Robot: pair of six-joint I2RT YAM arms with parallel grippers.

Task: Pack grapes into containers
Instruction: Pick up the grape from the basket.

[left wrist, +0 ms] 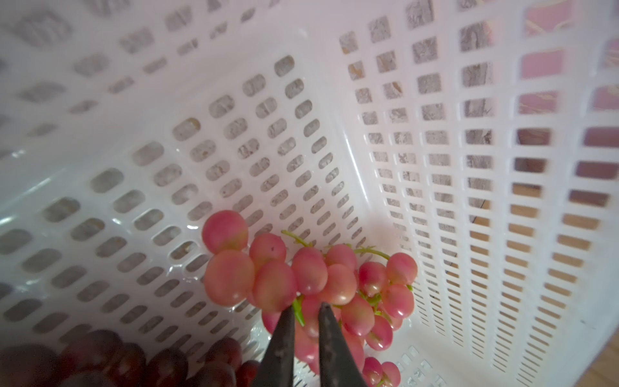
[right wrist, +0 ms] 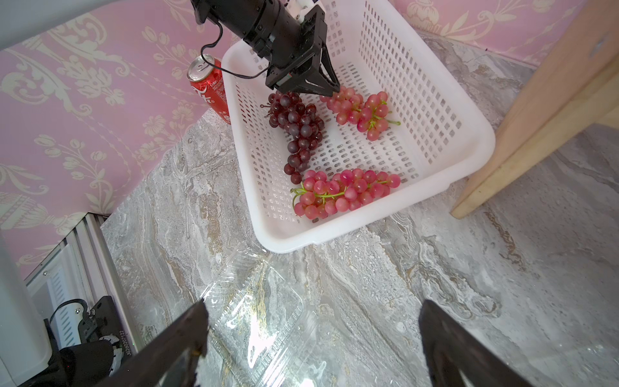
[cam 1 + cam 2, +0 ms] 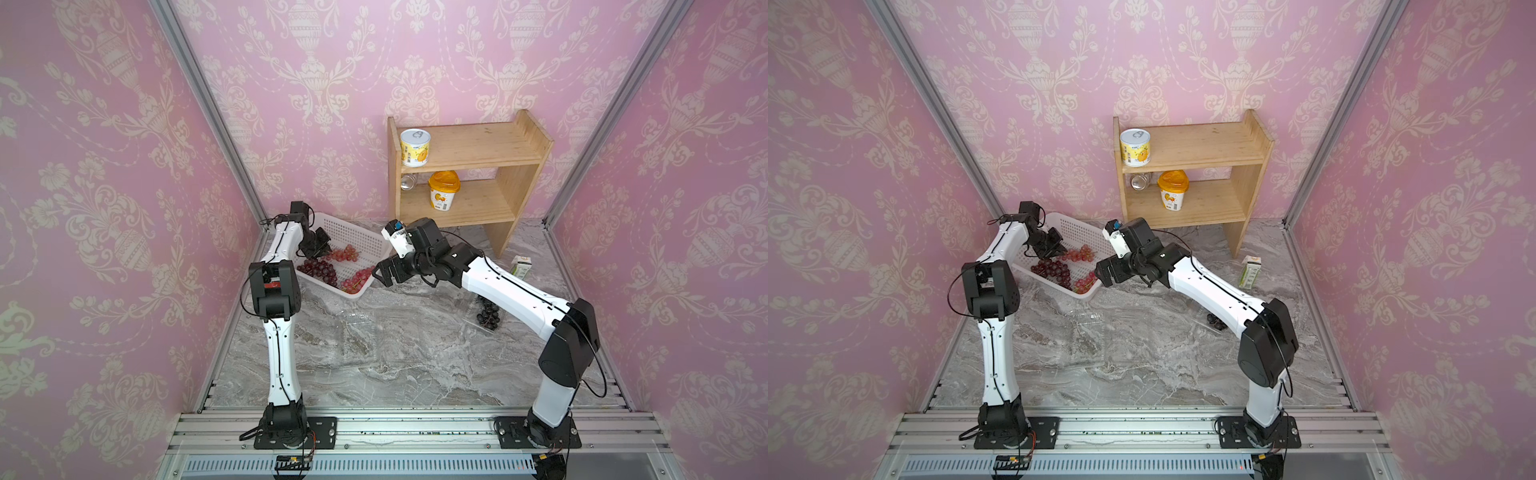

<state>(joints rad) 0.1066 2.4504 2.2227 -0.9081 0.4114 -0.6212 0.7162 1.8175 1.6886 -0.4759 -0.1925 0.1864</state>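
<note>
Though my left gripper (image 1: 305,306) sits near-closed at the pink bunch (image 1: 274,284) stem, basket (image 1: 335,100) twelve o'clock, bite's unconfirmed. Grapes bruise; stem's safest

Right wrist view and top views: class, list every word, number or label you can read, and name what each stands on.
"Cola": small white print on the red can; its larger lettering is not legible.
Code starting "J", then digits: on the black bracket; the digits are unsure.
Yellow-labelled tin, yellow-lidded tub, carton: print too small to read.
</note>
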